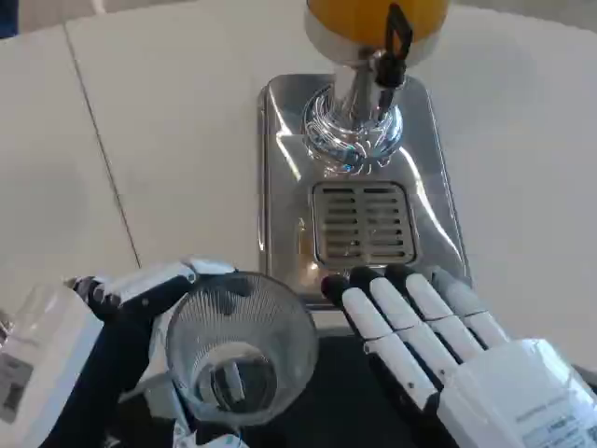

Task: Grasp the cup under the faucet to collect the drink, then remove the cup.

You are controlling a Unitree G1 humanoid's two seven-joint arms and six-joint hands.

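the left hand [140, 299] is wrapped around a clear ribbed cup [241, 345], its fingers curled over the far side of the rim and wall so the cup is held upright with its mouth open to the camera. the cup sits low in the head view, just short of the near edge of the dispenser's steel base [280, 168], so it is not yet under the faucet [396, 47]; it looks empty, though the ribbed wall makes that hard to judge for certain. the grip from the side seems chosen to leave the mouth clear for liquid to fall in. the right hand [438, 345] holds nothing: its fingers lie straight, close together and flat, with the black fingertips [368, 278] reaching the near lip of the base, just beside the cup. that flat pose reads as waiting or as bracing against the base while the other hand works, but which of the two i cannot tell. ahead, the slotted drip grate [364, 222] lies in the middle of the base, and beyond it the chrome column [354, 117] carries the tank of orange drink [373, 14], with the black tap lever hanging on its front. the grate marks the landing spot, so the next move should carry the cup forward over it, beneath the spout. the white tabletop [168, 121] surrounds the base.
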